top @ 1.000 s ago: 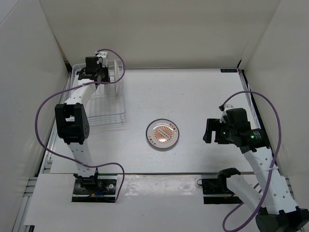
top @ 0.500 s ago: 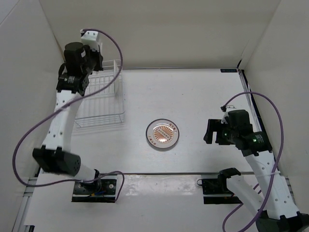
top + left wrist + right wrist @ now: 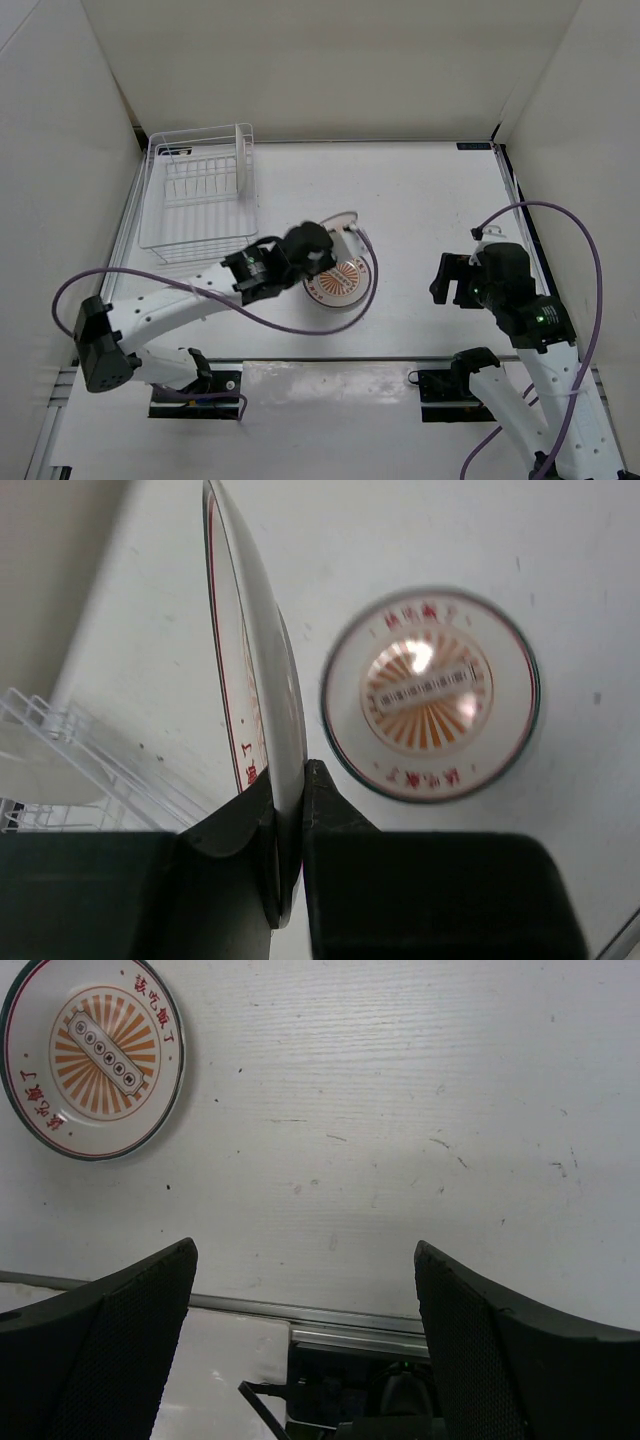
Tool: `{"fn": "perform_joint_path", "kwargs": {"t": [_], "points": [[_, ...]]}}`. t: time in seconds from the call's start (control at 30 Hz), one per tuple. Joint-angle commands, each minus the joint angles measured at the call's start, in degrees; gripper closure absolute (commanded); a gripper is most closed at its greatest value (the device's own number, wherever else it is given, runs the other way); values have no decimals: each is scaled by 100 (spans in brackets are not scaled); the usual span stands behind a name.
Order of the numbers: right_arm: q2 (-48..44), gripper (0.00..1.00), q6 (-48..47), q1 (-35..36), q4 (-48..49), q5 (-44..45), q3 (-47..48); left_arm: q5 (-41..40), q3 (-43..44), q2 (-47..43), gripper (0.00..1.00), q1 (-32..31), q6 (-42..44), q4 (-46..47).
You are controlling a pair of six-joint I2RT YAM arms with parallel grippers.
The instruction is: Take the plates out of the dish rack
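Held plate: clamped by its lower rim, seen edge-on in the left wrist view; carried above the table, out of the dish rack and beside the sunburst plate.
Sunburst plate: laid flat on the table, face up, well apart from the rack; judged as already unloaded.
Dish rack: placed at the far left corner of the table; its tines are seen bare over most of the basket.
Upright white piece: stood at the rack's right side; it may be a plate seen edge-on, but this cannot be told for certain.
Left fingers: drawn narrow onto the rim of the held plate, one on each face.
Right fingers: spread wide with nothing between them, hung over bare table to the right of the sunburst plate.
Progress: one plate is judged done and a second is in transit, not yet set down.
Remaining: the held plate is to be lowered onto the table or onto the sunburst plate and released; the upright white piece, if it is a plate, is to be fetched afterwards.
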Motion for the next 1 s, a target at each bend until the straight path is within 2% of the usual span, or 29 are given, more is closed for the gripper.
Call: {"fn": "perform_joint_path", "kwargs": {"t": [0.0,0.13,0.27,0.5,0.57,0.83,0.97], "points": [[-108,10,44,99,-3,336,-40,-1152,-447,-107,99,-560,528,326],[-169,10,26,170,-38,512,-40,-1442,-1246,190,99,-1053,590,713],[-336,10,18,205,41,609,-146,-1978,-1450,735,99,-1544,608,1038],[-354,10,18,266,94,652,-207,-2058,-1503,1474,98,-1730,423,1425],[-372,10,18,258,103,670,-225,-2320,-1503,1701,98,-1853,309,1495],[-424,10,0,258,120,697,-278,-2655,-1617,2204,86,-2082,37,1846],[-425,10,35,284,112,697,-286,-2769,-1556,2520,83,-2091,238,2242]]}}
